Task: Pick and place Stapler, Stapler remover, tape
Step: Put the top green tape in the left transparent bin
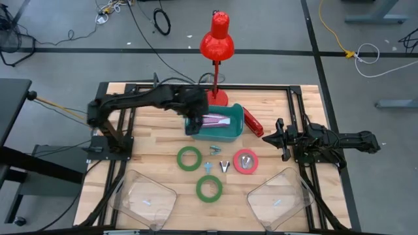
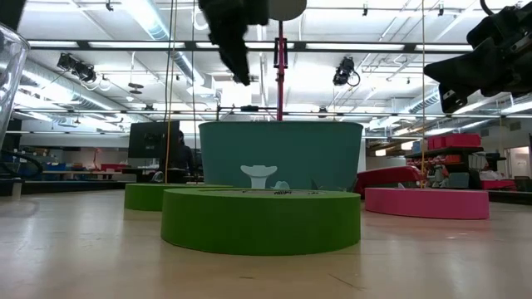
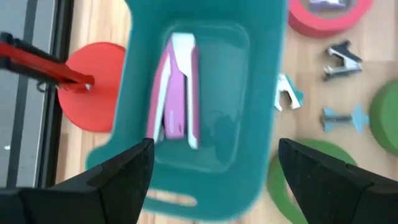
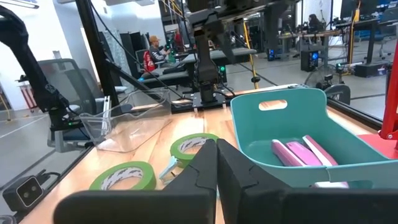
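Your pink stapler (image 1: 217,120) lies flat in the teal bin (image 1: 235,134), with the left gripper (image 3: 211,168) hovering above it, fingers wide apart and holding nothing. The red stapler (image 1: 253,125) sits outside, just beside the bin's right wall. Three removers (image 1: 215,158) lie on the table between the tapes: two green rolls (image 1: 189,158) (image 1: 209,188) and the red-pink roll (image 1: 245,162), which has a fourth remover inside it.

Watch the lamp (image 1: 217,40): its base touches or nearly touches the bin's far side, and the pole rises next to the left arm, so a careless swing could knock it over. Dropping toward the small removers, you could nudge a roll or scatter them. The right gripper (image 1: 279,138) waits with fingers together beside the red stapler.

The bin holds only the pink stapler, as far as shows. The two clear trays (image 1: 145,196) (image 1: 279,196) at the near edge hold none of the task's things.
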{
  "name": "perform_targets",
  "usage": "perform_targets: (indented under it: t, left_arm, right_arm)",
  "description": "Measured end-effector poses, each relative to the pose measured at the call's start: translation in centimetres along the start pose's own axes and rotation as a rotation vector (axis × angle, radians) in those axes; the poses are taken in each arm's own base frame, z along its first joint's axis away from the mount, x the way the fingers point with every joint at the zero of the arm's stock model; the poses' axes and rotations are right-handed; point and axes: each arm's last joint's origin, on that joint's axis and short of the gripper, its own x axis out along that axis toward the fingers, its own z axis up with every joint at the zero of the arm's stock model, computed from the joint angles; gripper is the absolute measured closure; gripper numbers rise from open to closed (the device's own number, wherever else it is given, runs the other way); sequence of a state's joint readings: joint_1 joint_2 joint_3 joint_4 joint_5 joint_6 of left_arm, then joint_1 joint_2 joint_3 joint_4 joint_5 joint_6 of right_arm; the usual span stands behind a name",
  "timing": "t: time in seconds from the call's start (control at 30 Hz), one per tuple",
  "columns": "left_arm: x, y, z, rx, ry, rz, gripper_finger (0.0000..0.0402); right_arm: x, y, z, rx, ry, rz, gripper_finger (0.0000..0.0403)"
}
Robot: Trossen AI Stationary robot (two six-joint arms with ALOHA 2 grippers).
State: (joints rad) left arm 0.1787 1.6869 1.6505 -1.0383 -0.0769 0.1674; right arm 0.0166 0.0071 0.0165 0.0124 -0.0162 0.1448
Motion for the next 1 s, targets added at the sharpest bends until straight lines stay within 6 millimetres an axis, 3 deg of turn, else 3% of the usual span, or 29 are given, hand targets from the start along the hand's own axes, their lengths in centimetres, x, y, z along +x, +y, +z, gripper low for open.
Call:
perform_targets:
  t: [0.47, 1.0]
  left_arm:
    - [-1.7, -3.3, -6.3, 0.067, -0.087, -0.005, 0.0056]
    - [2.1, -9.7, -9.9, 0.285, -0.041, -0.116, 0.0055]
  right_arm:
    - [0.0, 0.0, 0.0, 0.000, 0.001, 0.000, 0.0396]
    - [0.0, 0.0, 0.0, 0.000, 0.001, 0.000, 0.0396]
